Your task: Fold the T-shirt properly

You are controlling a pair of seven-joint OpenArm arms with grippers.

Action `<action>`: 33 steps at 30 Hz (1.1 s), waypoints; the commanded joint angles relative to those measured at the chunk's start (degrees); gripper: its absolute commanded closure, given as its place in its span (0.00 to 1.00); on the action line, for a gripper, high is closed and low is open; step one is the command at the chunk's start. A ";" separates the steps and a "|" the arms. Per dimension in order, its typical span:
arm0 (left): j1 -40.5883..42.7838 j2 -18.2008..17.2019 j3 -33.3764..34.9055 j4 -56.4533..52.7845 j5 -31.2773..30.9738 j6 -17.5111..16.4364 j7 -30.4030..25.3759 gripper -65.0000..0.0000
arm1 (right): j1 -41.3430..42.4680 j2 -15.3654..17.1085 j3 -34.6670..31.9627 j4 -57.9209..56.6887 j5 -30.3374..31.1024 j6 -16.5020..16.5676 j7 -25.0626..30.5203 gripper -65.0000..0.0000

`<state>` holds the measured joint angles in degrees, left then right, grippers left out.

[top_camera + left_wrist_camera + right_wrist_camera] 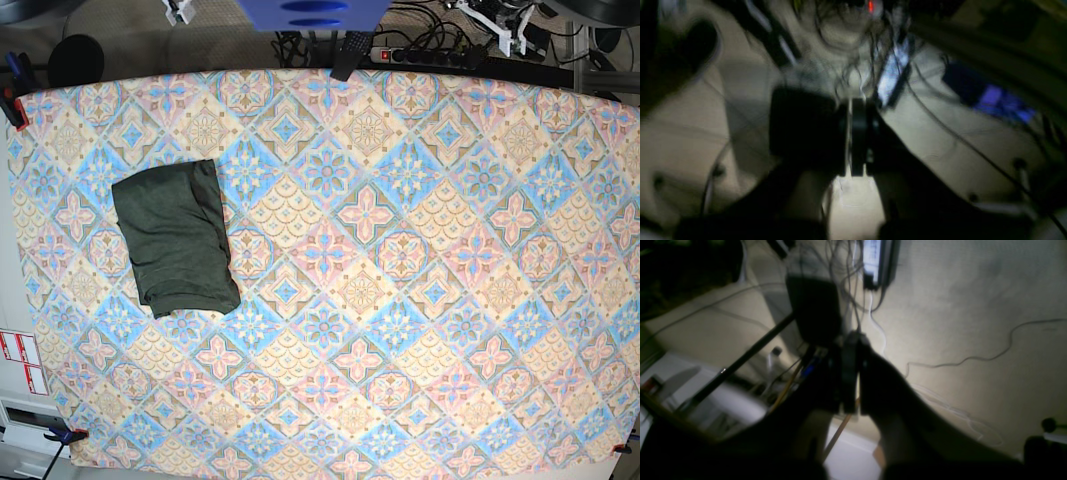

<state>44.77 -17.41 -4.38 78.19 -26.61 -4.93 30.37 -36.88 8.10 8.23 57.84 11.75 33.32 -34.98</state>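
Folded dark olive T-shirt (176, 239) lying flat on patterned bench (420, 300), L side of base view. L end effector (849, 136) & R end effector (849, 373) both clenched, gripping nothing, pointing at carpeted floor (957, 306).

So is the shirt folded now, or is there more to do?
It looks done: the T-shirt lies as a compact folded rectangle on the patterned tablecloth. Nothing is in hand; the left gripper and right gripper are shut, empty and lifted away over the floor. Nothing obvious remains.
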 commanded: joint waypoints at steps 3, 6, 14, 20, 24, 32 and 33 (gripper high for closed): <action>-1.39 -0.39 4.43 -4.57 2.83 0.23 -3.51 1.00 | 2.11 0.30 -0.01 -6.90 -3.62 0.57 3.99 1.00; -4.47 -0.22 7.94 -10.72 3.71 0.31 -5.97 1.00 | 4.93 0.30 -0.01 -13.14 -7.04 0.57 8.56 1.00; -14.58 1.63 17.44 -30.15 3.71 0.40 -15.64 1.00 | 13.10 0.12 -0.01 -33.54 -10.83 0.39 24.92 1.00; -20.11 5.06 25.35 -40.17 3.71 0.40 -22.24 1.00 | 17.41 0.12 -0.01 -40.22 -10.83 0.22 27.82 1.00; -25.21 7.96 30.62 -51.07 3.71 0.40 -29.18 1.00 | 18.73 0.03 -0.01 -40.39 -10.83 -4.88 28.17 1.00; -28.99 10.33 37.13 -58.98 3.71 0.40 -34.46 1.00 | 20.22 -5.15 0.34 -40.22 -10.83 -7.96 28.26 1.00; -29.61 10.33 37.31 -59.07 3.71 0.40 -34.46 1.00 | 20.84 -5.86 0.34 -40.22 -10.83 -9.45 28.26 1.00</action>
<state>15.16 -6.85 32.82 19.00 -22.92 -4.54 -3.68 -16.10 0.89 8.36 17.47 0.78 24.38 -7.09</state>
